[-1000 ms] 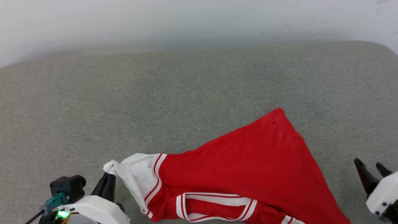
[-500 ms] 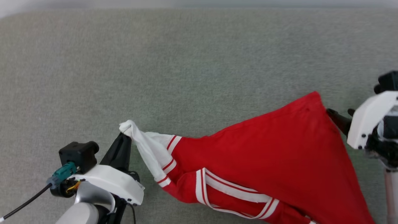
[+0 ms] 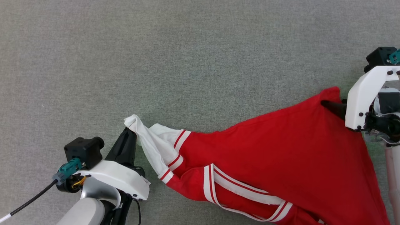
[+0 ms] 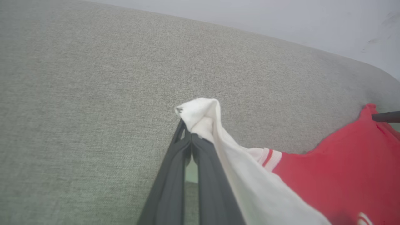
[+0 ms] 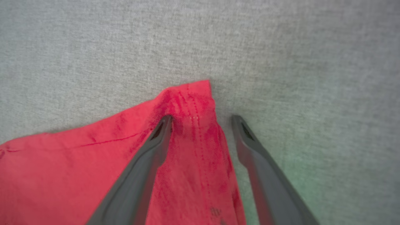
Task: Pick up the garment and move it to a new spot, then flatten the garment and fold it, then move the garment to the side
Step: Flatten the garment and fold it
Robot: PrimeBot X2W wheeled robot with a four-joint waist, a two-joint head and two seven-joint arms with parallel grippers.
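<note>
**Garment on cushion, 1 corner gripped**

Garment (image 3: 268, 150) lies on the grey cushion (image 3: 187, 62), spread from lower left to right in the head view, its lower part cut off by the bottom edge. Striped collar trim (image 3: 240, 190) faces up.

Left gripper (image 4: 189, 137): clenched on the tip of the white sleeve (image 4: 203, 115), which is bunched and lifted above the fingers.

Right gripper (image 5: 202, 118): jaws apart, straddling the red hem corner (image 5: 190, 97). 1 finger rests on the cloth, the other on bare cushion just beside it.
</note>
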